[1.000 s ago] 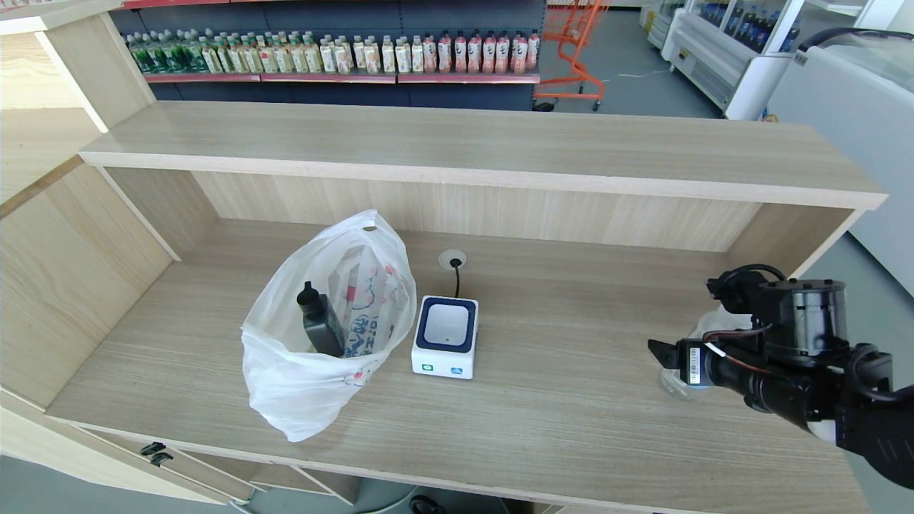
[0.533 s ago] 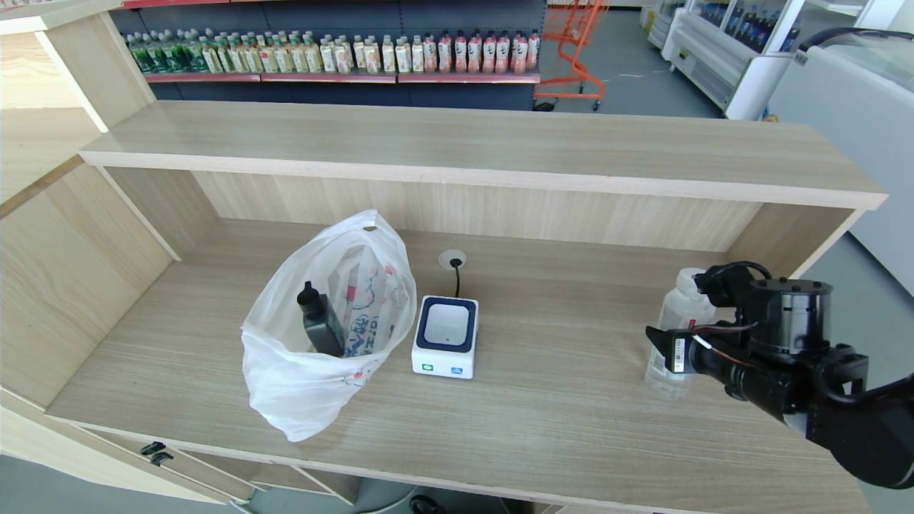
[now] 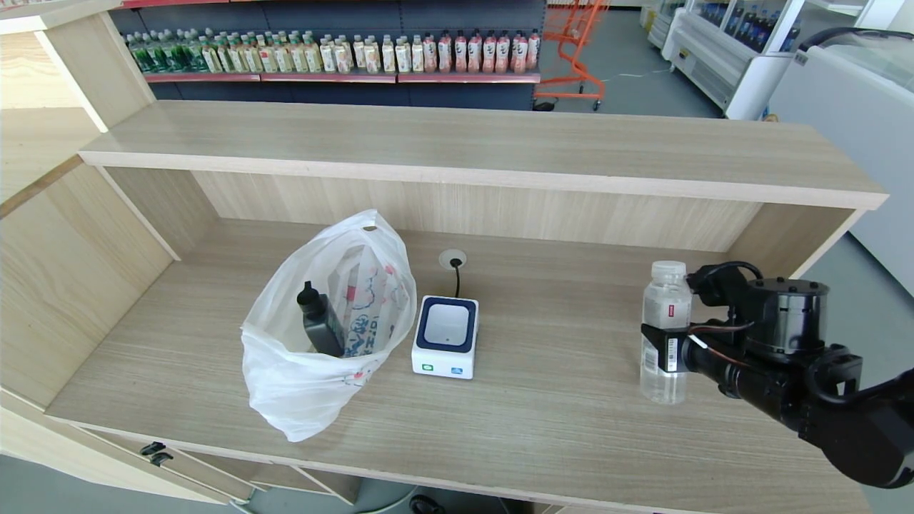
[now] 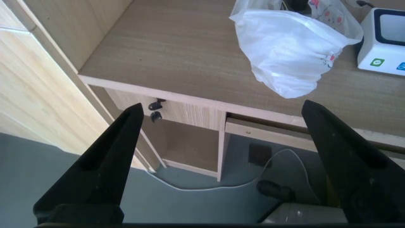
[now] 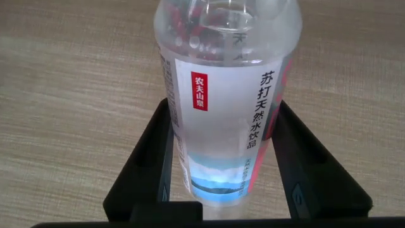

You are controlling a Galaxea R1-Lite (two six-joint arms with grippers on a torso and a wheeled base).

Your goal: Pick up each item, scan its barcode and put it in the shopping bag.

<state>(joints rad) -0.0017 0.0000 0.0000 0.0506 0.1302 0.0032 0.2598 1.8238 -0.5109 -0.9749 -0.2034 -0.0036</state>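
Observation:
A clear water bottle [image 3: 665,307] with a white cap and a red-and-white label stands upright at the counter's right end. My right gripper [image 3: 660,353] is shut on its lower half. The right wrist view shows the bottle [image 5: 228,95] held between the two black fingers of the right gripper [image 5: 224,114]. I cannot tell if its base touches the wood. The white shopping bag [image 3: 307,371] stands left of centre with a black bottle [image 3: 321,325] and a printed packet [image 3: 368,300] inside. The white scanner [image 3: 445,335] sits beside it. My left gripper [image 4: 223,111] hangs open in front of the counter.
The wooden counter [image 3: 557,400] has a raised back ledge [image 3: 457,143] and side walls. A cable hole [image 3: 453,258] lies behind the scanner. The left wrist view shows the bag [image 4: 291,44], the scanner [image 4: 383,47] and a drawer handle [image 4: 155,109] under the counter.
The right gripper has shifted left with the bottle, which has come out from behind the wrist and now stands upright in full sight. The bag and scanner have not moved.

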